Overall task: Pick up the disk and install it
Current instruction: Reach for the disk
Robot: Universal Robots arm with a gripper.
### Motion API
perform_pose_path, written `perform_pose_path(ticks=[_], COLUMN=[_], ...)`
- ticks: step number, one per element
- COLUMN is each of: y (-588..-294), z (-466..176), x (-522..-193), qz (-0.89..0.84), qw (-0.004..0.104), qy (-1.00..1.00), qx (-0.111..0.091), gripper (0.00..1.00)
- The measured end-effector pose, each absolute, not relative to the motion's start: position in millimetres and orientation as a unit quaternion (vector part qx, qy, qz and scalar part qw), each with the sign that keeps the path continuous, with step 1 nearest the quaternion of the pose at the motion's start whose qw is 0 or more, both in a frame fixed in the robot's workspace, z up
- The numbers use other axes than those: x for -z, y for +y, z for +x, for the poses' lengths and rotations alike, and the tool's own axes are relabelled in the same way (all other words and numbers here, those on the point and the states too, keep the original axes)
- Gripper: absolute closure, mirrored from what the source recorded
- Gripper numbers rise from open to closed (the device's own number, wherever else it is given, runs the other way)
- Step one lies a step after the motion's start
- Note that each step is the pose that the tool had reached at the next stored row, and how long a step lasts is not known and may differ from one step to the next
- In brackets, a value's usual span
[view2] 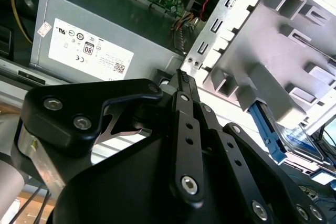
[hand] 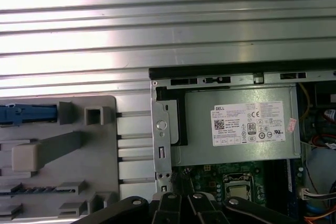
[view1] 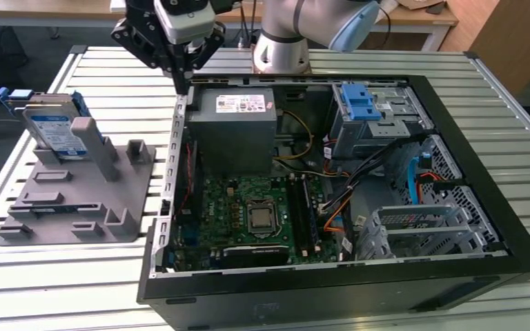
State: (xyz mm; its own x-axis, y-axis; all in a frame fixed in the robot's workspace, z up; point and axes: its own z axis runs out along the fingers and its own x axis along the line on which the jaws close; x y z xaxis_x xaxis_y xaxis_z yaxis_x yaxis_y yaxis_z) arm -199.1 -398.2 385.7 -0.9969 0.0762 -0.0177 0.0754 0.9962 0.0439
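Nothing is installed yet. Toward the exterior view's left, the disk (view1: 52,129) is standing untouched at the far end of a grey stand (view1: 63,200). Farther back, the claw (view1: 184,81) is hovering over the far corner of the computer case (view1: 320,289), pressed together and empty; the second wrist view is showing its tips meeting.

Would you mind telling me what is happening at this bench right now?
A robot arm's gripper hangs, jaws closed and empty, over the edge of an open computer case, by its grey power supply. The disk stands in a grey holder at the exterior view's left, not yet picked up.
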Motion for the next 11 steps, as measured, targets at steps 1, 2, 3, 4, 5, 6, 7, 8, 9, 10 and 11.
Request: perform_pose_path(ticks=[1,2,3,4,5,6,7,8,9,10,11], y=[-398.2,-398.2,-398.2,-398.2,-398.2,-398.2,-398.2,-398.2,-398.2,-398.2,-398.2], z=[-199.3,-199.5,-199.7,-200.0,-200.2,-200.4,-200.7,-200.9,-201.2,-201.5,-201.8], x=[-385.6,-385.6,-385.5,-385.4,-385.3,-385.2,-385.1,-385.0,-385.0,-384.9,-384.8], qz=[0.038,0.038,0.038,0.038,0.038,0.038,0.038,0.038,0.038,0.038,0.038], qw=[0.010,0.010,0.009,0.009,0.009,0.009,0.009,0.009,0.009,0.009,0.009], qy=[0.999,0.999,0.999,0.999,0.999,0.999,0.999,0.999,0.999,0.999,0.999], qx=[-0.022,-0.022,-0.022,-0.022,-0.022,-0.022,-0.022,-0.022,-0.022,-0.022,-0.022], gripper=[0.89,0.89,0.89,0.89,0.89,0.89,0.89,0.89,0.89,0.89,0.89])
